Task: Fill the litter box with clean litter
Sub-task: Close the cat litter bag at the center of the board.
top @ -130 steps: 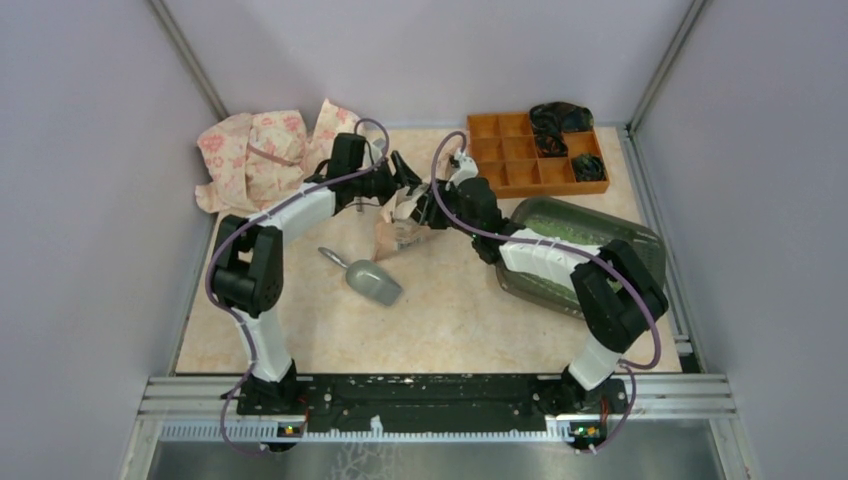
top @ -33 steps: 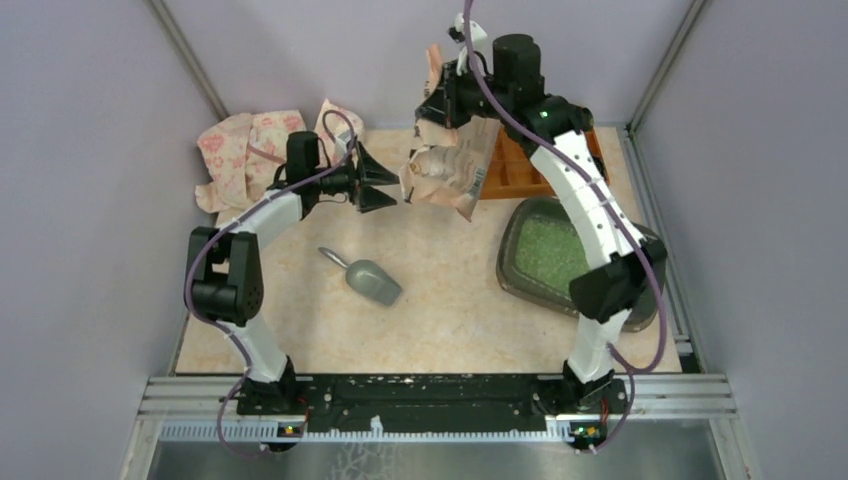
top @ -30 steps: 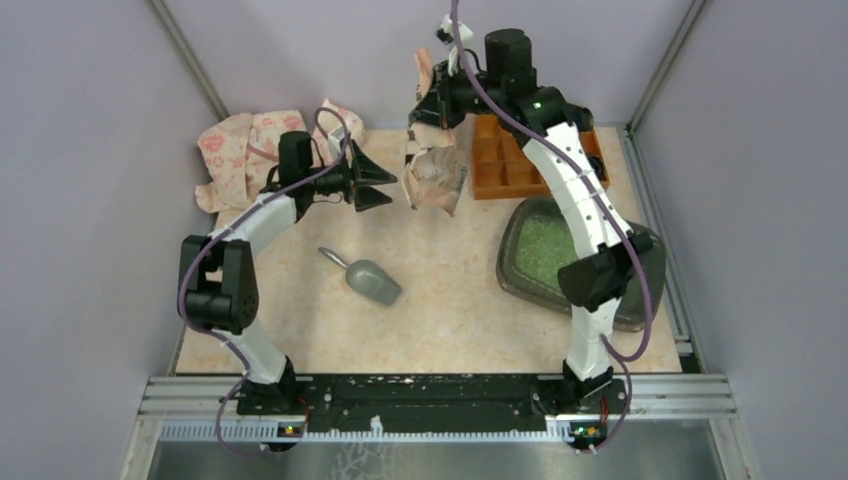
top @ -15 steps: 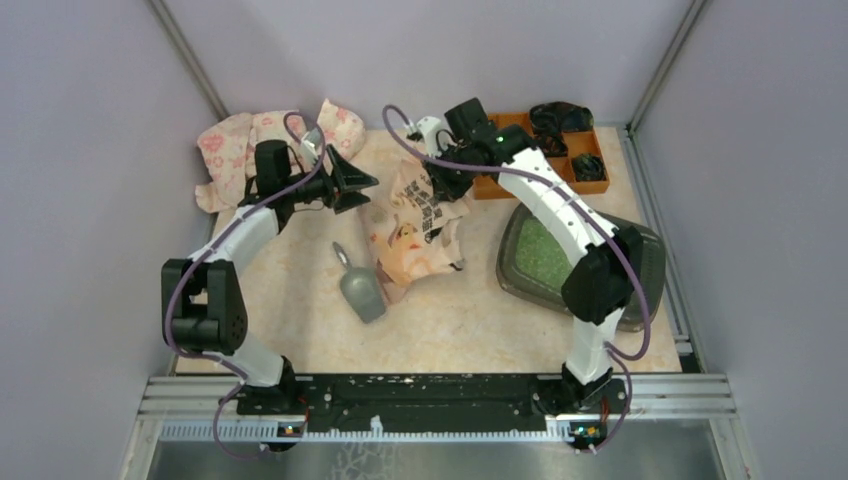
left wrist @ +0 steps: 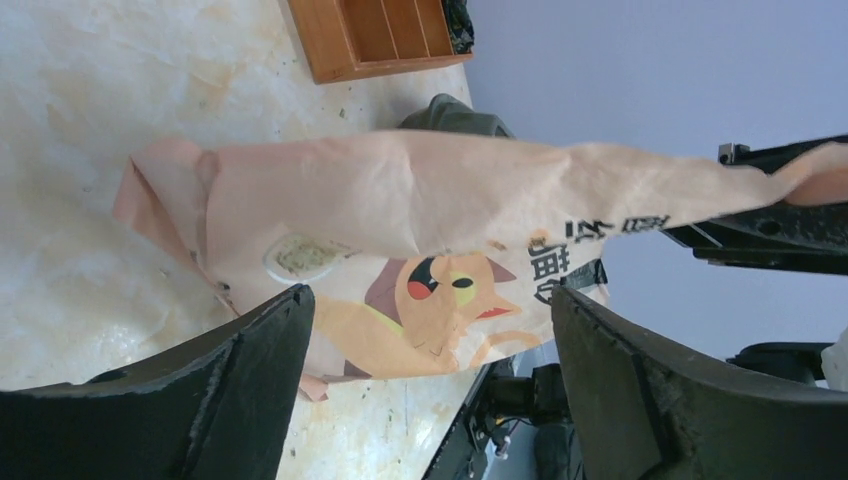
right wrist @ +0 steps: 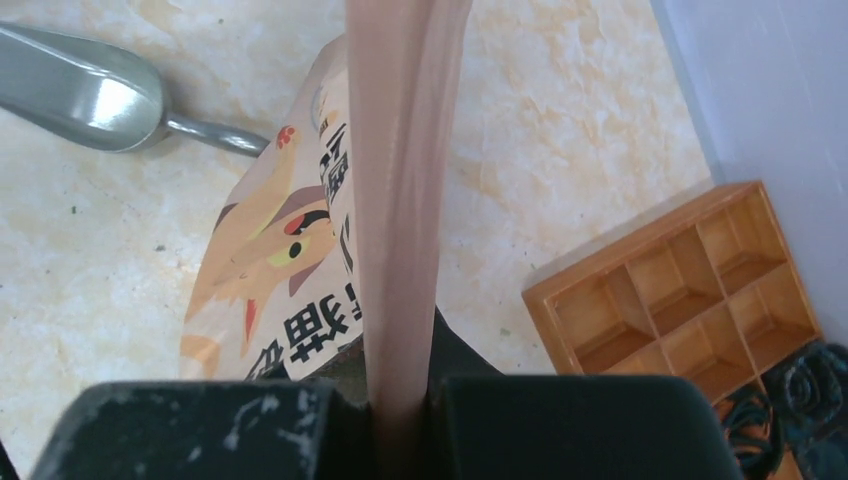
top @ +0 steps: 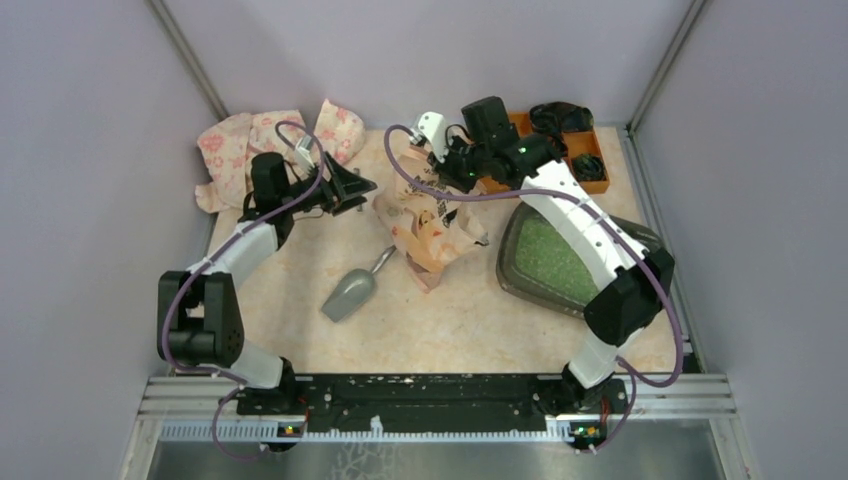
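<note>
The right gripper (right wrist: 405,400) is clenched on a folded edge of the printed bag (top: 430,225), which sags to the table at frame centre. The left gripper (left wrist: 430,297) is spread wide just left of it, grasping nothing. The litter box (top: 507,272) sits centre-right with clean litter (top: 548,255) on its floor. Best, I judge: lift the bag clear of the scoop (top: 350,295), swing it right over the box, tip slowly.

Creased matt paper bag (top: 430,225), glossy scoop (top: 350,295)

1 overhead, 2 wrist close-ups sharing bag (left wrist: 400,230)
</note>
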